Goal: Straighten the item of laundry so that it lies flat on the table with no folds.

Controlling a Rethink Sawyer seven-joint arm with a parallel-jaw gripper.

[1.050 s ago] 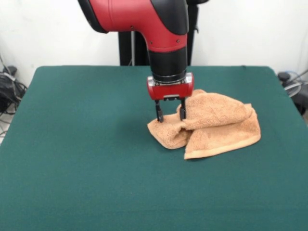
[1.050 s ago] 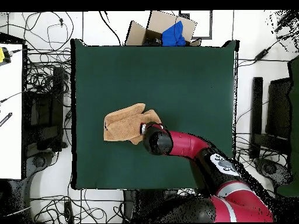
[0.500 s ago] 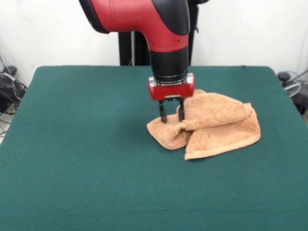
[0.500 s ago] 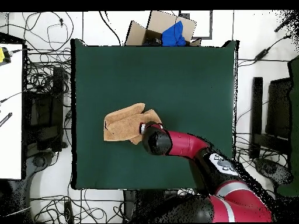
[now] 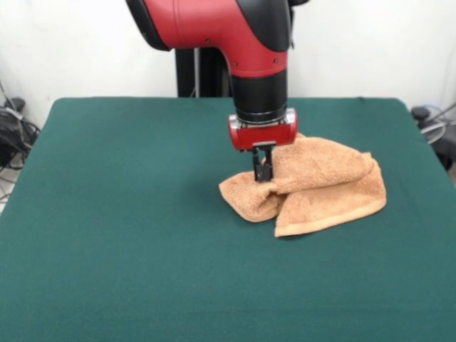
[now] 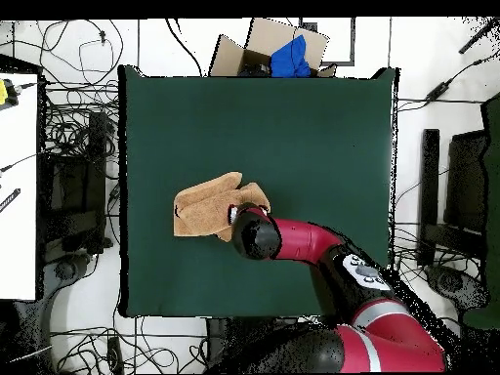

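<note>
The item of laundry (image 5: 324,182), a light-orange terry towel, lies bunched and folded over itself right of the middle of the green table (image 5: 107,214). A hemmed edge runs along its near side. My gripper (image 5: 262,171) hangs straight down over the towel's left part. Its fingers are drawn together, pinching a raised fold of the cloth. In the overhead view the towel (image 6: 203,207) sits left of the middle of the table (image 6: 293,127), and the arm's wrist (image 6: 252,234) covers the gripper and the towel's right end.
A cardboard box (image 6: 256,44) holding something blue stands just past the table's top edge in the overhead view. Cables ring the table on the floor. A white desk (image 6: 18,186) is at the left and black equipment (image 6: 457,195) at the right.
The fingers, spread apart a second ago, have come together on the towel's fold. The gripper has shifted slightly to the right in the front view.
</note>
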